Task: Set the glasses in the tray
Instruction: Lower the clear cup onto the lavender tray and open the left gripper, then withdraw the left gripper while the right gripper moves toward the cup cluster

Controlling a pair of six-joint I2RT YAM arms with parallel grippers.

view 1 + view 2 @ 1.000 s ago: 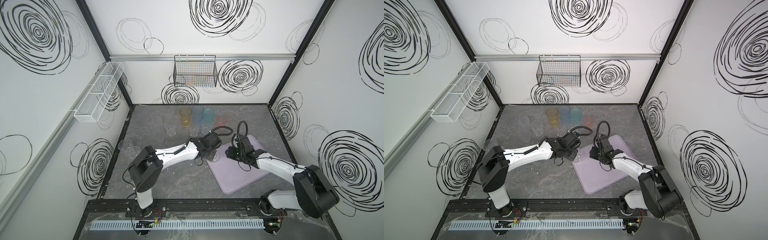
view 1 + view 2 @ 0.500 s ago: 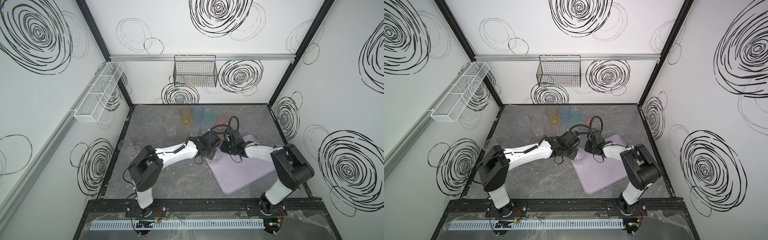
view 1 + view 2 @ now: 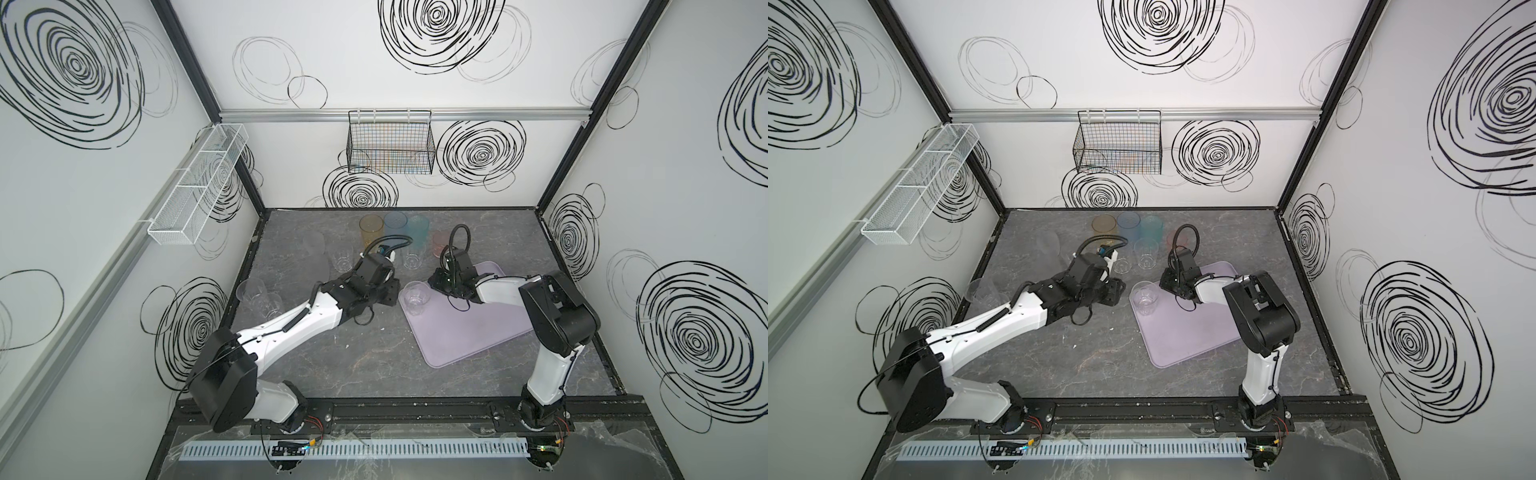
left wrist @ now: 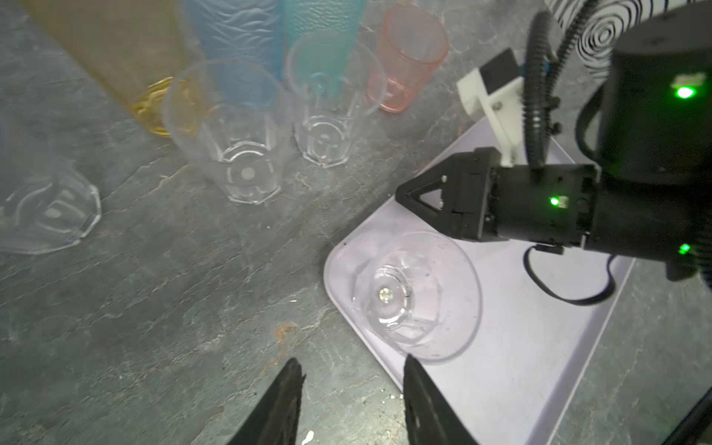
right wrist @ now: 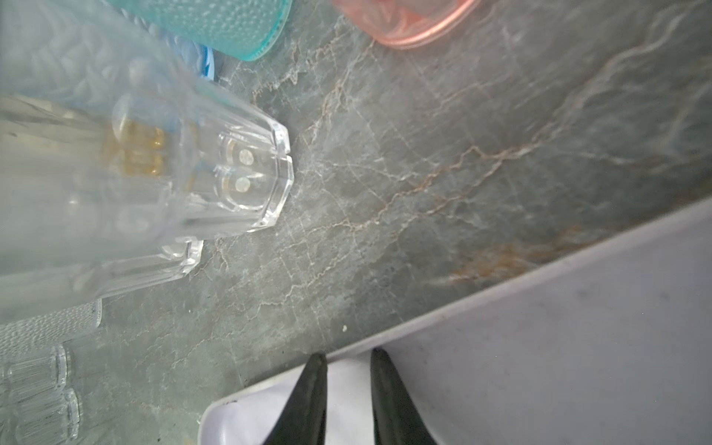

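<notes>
while the left tool (image 4: 352,364) is hanging with its fingers apart and empty just beside it, one clear glass (image 4: 416,296) is standing upright in the corner of the lilac tray (image 4: 520,346) nearest the left arm. the right tool (image 5: 348,354) is hovering over the tray's edge, its tips only narrowly parted and gripping nothing. the other glasses are waiting on the worktop (image 3: 374,361): the amber glass (image 3: 370,230), blue glass (image 3: 395,224), teal glass (image 3: 417,228) and shorter pink glass (image 3: 440,243) are lining up at the back, two clear tumblers (image 4: 235,154) are standing just in front of them, and more colourless ones are sitting toward the left wall.

these tumblers are looking like thin moulded plastic, so they are probably handling as light, stiff and smooth. a hard pinch is likelier to be squirting one sideways or tipping it than breaking it. with the walls widening toward the rim, taking hold across the body at mid height, or with one finger inside the rim, is seeming safest; close neighbours are leaving little finger room.

no brand, label or readable writing is showing on any glass or on the tray.
</notes>
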